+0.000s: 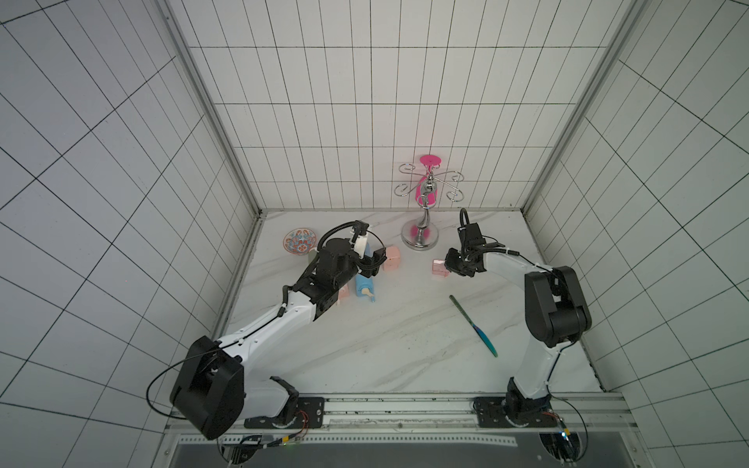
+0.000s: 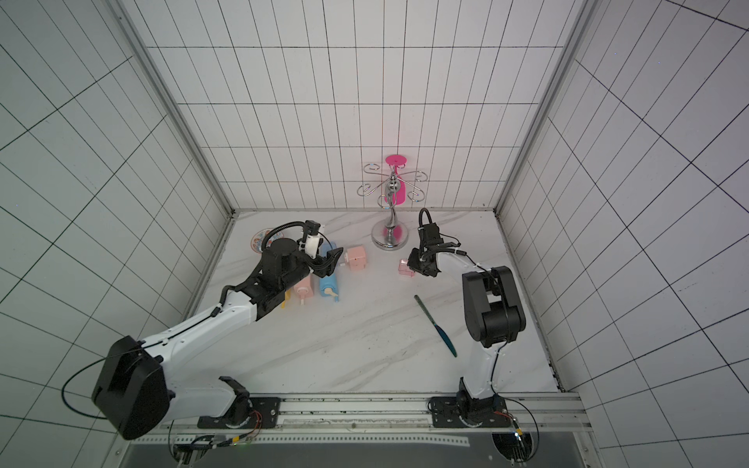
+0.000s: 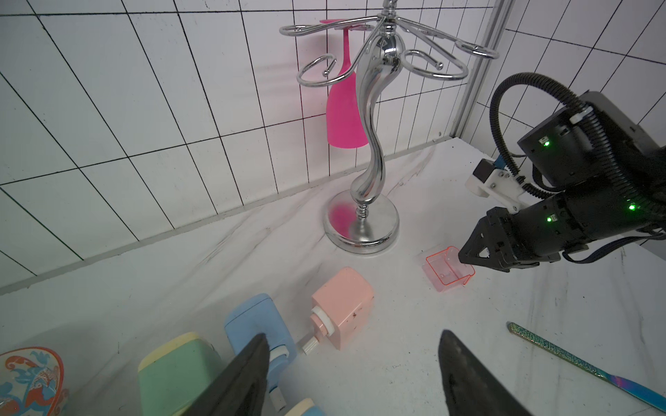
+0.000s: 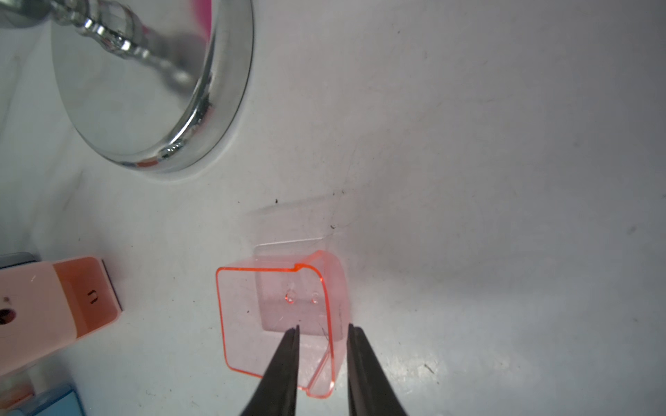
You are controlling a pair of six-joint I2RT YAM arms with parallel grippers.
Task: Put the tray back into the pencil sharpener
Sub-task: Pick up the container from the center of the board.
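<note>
Right pincer (image 4: pixel 323 325) straddles tray (image 4: pixel 252 306) wall, jaws apart, unclamped; close squarely before lifting. Left pincer (image 3: pixel 355 333) open, empty.

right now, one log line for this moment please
right gripper: open, straddling tray wall | tray: on table, outside pencil sharpener | left gripper: open, empty

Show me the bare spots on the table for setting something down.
Widest: the front middle of the table, between the left arm and the knife. Smaller: the gap between pink sharpener and tray. Crowded: the back left, with bowl and blue sharpener.
</note>
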